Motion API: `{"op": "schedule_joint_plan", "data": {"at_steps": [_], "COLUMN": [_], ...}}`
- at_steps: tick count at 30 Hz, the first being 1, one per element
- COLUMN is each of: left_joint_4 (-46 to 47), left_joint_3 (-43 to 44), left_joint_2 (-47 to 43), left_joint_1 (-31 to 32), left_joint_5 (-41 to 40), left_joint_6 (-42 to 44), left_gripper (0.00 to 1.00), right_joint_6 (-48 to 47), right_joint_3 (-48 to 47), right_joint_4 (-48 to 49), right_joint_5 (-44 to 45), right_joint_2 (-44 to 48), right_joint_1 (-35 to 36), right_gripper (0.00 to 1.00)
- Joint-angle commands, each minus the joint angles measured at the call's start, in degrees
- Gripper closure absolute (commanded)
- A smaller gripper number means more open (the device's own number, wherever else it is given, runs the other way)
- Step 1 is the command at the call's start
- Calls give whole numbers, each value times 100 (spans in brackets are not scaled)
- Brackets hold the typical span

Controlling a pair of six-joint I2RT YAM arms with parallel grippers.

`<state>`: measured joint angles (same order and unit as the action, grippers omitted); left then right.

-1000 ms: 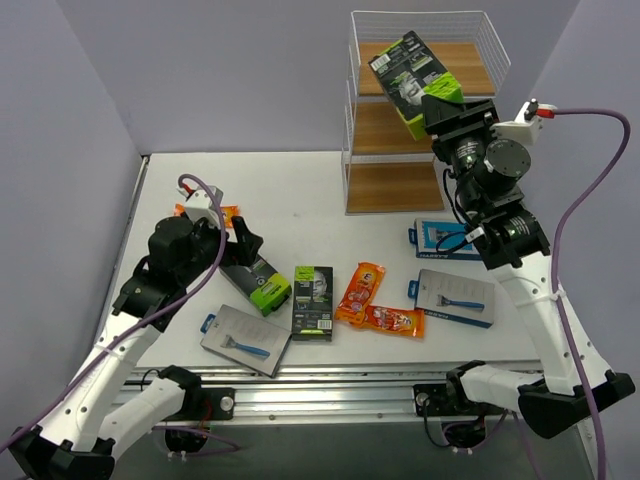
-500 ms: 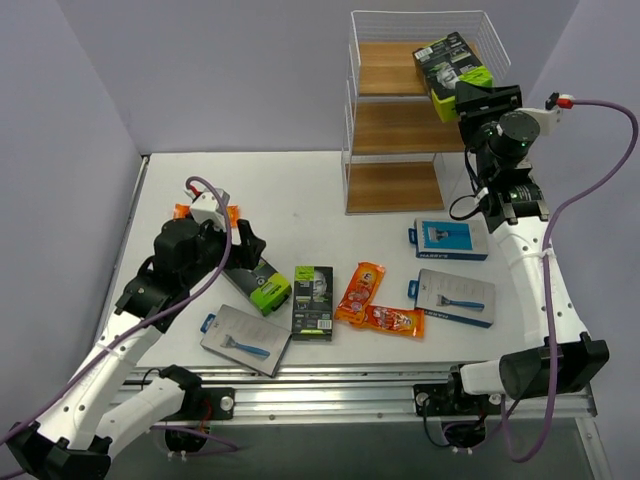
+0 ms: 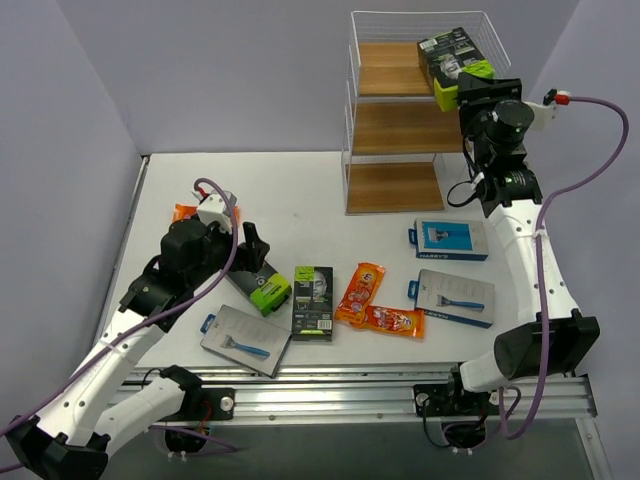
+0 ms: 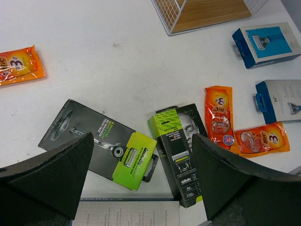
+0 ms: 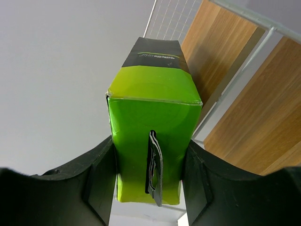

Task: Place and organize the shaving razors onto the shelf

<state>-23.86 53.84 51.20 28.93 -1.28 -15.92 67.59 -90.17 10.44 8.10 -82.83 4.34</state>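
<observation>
Black and lime green on the box (image 3: 455, 62) at the far right. Light wood and white wire on the shelf (image 3: 395, 128). Glossy orange on the packets (image 3: 361, 290), blue and grey on the cards (image 3: 455, 297), white on the table (image 3: 300, 190), pale lilac on the walls (image 3: 200, 80).

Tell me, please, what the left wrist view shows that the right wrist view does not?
Only the left wrist view: the open left tool above the table, where two black-and-lime boxes, three orange packets and three flat razor cards lie.
Only the right wrist view: the right tool closed on a third black-and-lime box, lime end toward the camera.
Both: part of the shelf, its wooden boards and white wire.
</observation>
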Motion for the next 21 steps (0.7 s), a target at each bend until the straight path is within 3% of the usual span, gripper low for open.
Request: {"op": "schedule_joint_plan", "data": {"at_steps": [1, 21], "left_joint_4": [4, -23], "left_joint_3": [249, 241], "left_joint_2": [4, -5], "left_joint_1": [43, 60], "left_joint_5": [-74, -197], "left_joint_6": [72, 107], "left_gripper": [6, 6], "right_joint_6": [228, 790], "right_joint_3": [-448, -1222], "right_joint_4": [609, 354], "right_joint_5": [420, 508], "right_joint_2": [-31, -946], "right_joint_1": [-74, -197], "right_gripper": [100, 99]}}
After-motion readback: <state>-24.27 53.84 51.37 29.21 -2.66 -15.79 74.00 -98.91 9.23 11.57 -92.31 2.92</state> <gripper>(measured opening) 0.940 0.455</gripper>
